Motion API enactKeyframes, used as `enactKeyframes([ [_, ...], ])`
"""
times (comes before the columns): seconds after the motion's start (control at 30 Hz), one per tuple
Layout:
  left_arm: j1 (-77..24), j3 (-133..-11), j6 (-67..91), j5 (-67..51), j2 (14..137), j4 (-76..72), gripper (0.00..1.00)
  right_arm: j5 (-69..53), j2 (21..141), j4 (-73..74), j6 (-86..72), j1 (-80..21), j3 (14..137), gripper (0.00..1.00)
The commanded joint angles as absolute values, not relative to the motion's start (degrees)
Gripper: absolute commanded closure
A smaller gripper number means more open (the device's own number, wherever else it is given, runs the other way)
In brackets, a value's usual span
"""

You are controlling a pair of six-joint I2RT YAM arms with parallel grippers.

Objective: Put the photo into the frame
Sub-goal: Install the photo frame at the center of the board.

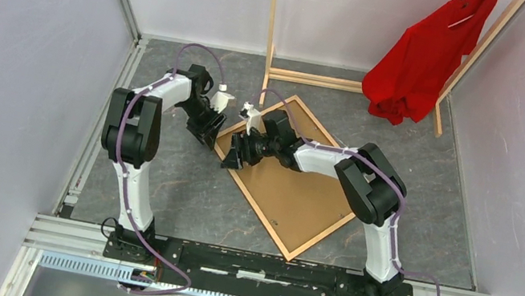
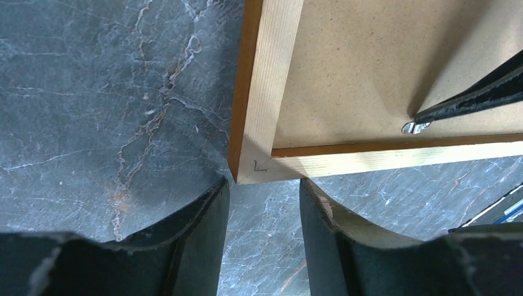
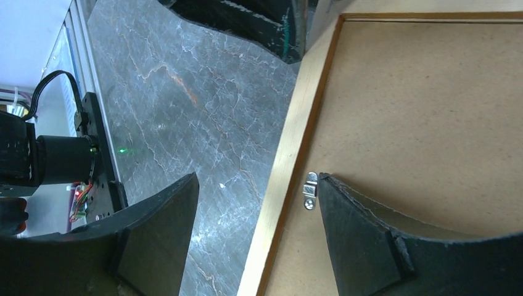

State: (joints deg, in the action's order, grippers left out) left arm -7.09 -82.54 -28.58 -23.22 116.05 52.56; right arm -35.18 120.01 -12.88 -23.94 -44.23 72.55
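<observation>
The frame lies face down on the grey table as a diamond, with a brown backing panel inside it. The photo is hidden. My left gripper stands open just off the frame's left corner, its jaws apart over bare table. My right gripper is open and straddles the frame's wooden strip. One finger is over the table, the other over the backing panel, beside a small metal clip. Neither gripper holds anything.
A pale wooden clothes rack stands at the back with a red shirt hanging from it. White walls close in left and right. A metal rail carries the arm bases at the near edge.
</observation>
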Motion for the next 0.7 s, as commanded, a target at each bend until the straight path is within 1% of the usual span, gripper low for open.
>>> enactKeyframes([
  [0.0,-7.0,-82.9,-27.2,-23.4,119.6,47.4,0.47,-36.5,121.1,-13.4,-22.4,-44.6,74.4,0.23],
  [0.43,-7.0,-83.7,-27.5,-23.7,119.7,48.0,0.48,-36.7,121.3,-12.1,-21.5,-44.9,75.4,0.24],
  [0.67,-7.0,-83.4,-27.9,-23.4,119.4,48.1,0.49,-35.7,120.4,-13.0,-21.6,-43.2,75.6,0.24],
])
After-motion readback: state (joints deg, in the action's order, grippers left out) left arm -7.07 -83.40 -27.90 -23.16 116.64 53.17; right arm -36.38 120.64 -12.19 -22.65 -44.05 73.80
